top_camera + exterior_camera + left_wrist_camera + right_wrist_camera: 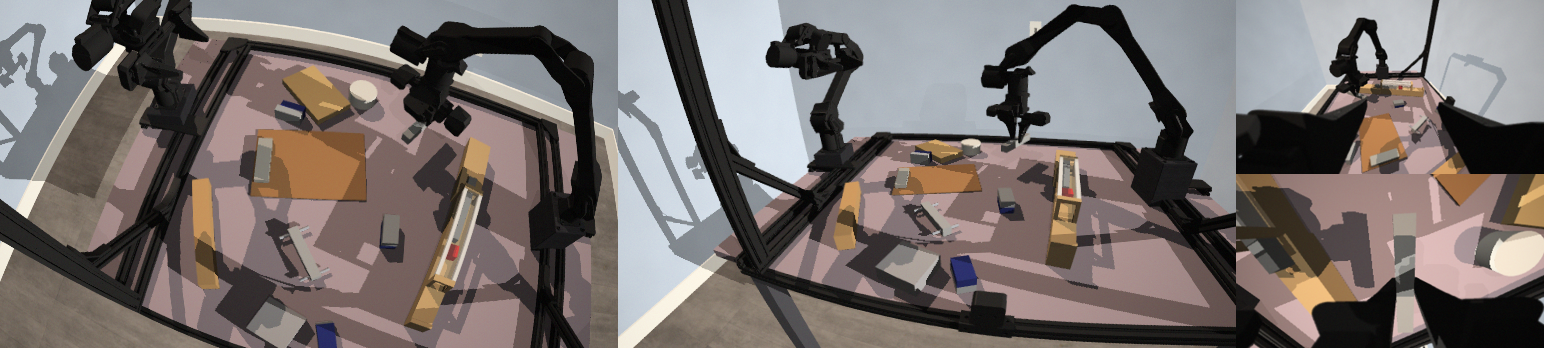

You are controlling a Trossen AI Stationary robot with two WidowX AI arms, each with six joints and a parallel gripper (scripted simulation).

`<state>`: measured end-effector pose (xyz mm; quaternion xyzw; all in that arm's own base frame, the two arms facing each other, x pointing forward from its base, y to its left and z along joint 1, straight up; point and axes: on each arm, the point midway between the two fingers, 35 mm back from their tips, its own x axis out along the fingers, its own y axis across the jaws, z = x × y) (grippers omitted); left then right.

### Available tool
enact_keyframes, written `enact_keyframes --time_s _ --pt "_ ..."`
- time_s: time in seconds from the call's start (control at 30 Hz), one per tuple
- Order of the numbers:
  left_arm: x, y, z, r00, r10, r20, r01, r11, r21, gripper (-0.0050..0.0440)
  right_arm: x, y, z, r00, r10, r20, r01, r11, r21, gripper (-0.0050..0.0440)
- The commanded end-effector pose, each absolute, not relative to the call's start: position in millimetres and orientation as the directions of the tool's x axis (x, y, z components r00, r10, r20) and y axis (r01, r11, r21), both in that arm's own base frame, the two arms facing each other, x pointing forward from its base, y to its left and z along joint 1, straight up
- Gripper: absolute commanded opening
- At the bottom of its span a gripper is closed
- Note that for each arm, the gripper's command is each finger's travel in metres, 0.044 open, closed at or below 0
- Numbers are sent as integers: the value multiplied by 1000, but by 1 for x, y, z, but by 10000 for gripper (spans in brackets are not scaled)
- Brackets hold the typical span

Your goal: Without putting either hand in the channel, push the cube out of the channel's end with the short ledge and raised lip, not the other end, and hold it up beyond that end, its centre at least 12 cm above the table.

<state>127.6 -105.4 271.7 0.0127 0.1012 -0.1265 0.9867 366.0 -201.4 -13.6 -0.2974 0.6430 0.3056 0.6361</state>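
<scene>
The red cube (pixel 452 251) lies inside the long tan channel (pixel 457 225) with white inner walls, on the mat's right side; it also shows in the exterior view (pixel 1068 191) and in the left wrist view (pixel 1400 88). My right gripper (pixel 419 125) is beyond the channel's far end, shut on a thin grey bar (pixel 412 132). In the right wrist view the bar (pixel 1405 271) runs straight between the fingertips. In the exterior view the bar (pixel 1013 144) hangs tilted just above the mat. My left gripper (pixel 1402 104) is open and empty, held high above its base.
A white cylinder (pixel 363 94) and a tan slab (pixel 316 93) lie beside the right gripper. A flat orange board (pixel 312 164) with a grey block is mid-table. A grey-blue block (pixel 390 231), a grey pronged piece (pixel 304 252) and a tan bar (pixel 205 232) lie nearer.
</scene>
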Motion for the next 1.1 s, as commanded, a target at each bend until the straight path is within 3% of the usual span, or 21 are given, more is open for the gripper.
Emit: enact_keyframes --time_s 0.0,1.07 --pt "128 -105 272 948 -247 -202 251 968 -5 400 356 -201 -6 0 0 -1000 -789 614 0 40" --pt "128 -105 272 948 -247 -202 251 968 -5 400 219 -161 -9 0 0 -1000 -950 311 0 40"
